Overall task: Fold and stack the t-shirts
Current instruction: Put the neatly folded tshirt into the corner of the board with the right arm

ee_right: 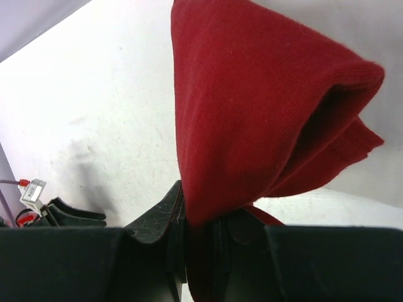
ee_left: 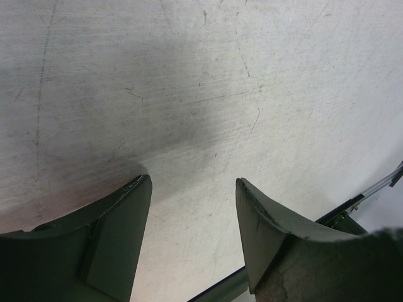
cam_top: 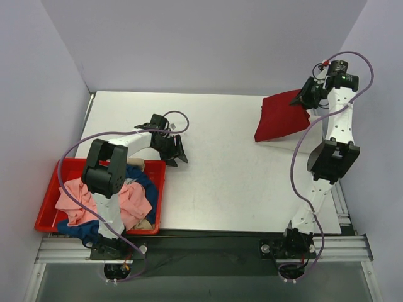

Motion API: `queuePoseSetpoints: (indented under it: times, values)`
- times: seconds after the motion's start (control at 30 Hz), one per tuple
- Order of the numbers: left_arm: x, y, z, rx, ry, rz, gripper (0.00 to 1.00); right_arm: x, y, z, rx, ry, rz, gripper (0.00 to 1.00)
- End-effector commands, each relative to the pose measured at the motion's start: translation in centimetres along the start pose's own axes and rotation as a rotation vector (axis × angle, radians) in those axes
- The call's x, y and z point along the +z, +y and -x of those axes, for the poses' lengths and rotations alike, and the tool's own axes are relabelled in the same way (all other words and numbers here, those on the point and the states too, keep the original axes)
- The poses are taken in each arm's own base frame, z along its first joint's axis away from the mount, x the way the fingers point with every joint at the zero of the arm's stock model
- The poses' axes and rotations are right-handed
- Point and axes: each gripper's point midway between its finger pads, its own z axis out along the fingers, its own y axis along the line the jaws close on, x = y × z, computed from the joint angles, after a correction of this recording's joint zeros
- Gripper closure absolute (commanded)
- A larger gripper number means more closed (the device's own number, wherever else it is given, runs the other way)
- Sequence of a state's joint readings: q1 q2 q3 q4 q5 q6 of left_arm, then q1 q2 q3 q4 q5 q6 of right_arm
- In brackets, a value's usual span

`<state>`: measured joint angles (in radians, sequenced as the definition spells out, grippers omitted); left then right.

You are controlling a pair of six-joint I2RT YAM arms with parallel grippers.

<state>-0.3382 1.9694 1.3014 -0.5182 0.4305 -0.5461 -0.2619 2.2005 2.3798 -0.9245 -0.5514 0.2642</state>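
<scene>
Right tool [ee_right: 200,221] pinches thick, folded dark red t-shirt [ee_right: 252,94]; left tool [ee_left: 192,184], prongs apart, over scratched, seemingly metal table [ee_left: 189,75].

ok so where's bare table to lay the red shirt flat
Bare: the middle of the table, between the left gripper and the dark red shirt the right gripper holds. Crowded: near left, the red bin of shirts.

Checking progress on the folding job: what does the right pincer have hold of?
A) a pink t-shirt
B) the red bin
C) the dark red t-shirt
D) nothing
C: in the right wrist view, the right pincer is closed on a fold of the dark red t-shirt, which bunches up from between its fingers.
</scene>
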Motion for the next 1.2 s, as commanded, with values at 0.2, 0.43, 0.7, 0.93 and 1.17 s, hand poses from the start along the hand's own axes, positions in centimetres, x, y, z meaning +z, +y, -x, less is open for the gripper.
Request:
queuePoseSetpoints:
  times: [0.2, 0.43, 0.7, 0.93, 1.17]
  values:
    - [-0.3, 0.7, -1.8, 0.006, 0.048, 0.054, 0.33, -0.4, -1.8, 0.8, -0.042, -0.041, -0.087, 1.00]
    - [-0.6, 0.8, -2.0, 0.012, 0.055, 0.059, 0.33, 0.7, -4.3, 1.4, -0.053, -0.049, -0.191, 1.00]
    - [-1.2, 0.8, -1.9, 0.028, 0.027, 0.082, 0.33, 2.0, -5.9, 2.0, -0.048, -0.068, -0.248, 1.00]
    - [-2.7, -0.3, -0.8, 0.075, -0.066, 0.104, 0.33, 2.6, -7.3, 2.7, -0.043, -0.096, -0.310, 1.00]
    - [-3.6, -1.5, -0.4, 0.096, -0.113, 0.095, 0.33, 2.9, -9.7, 2.2, -0.025, -0.089, -0.417, 1.00]
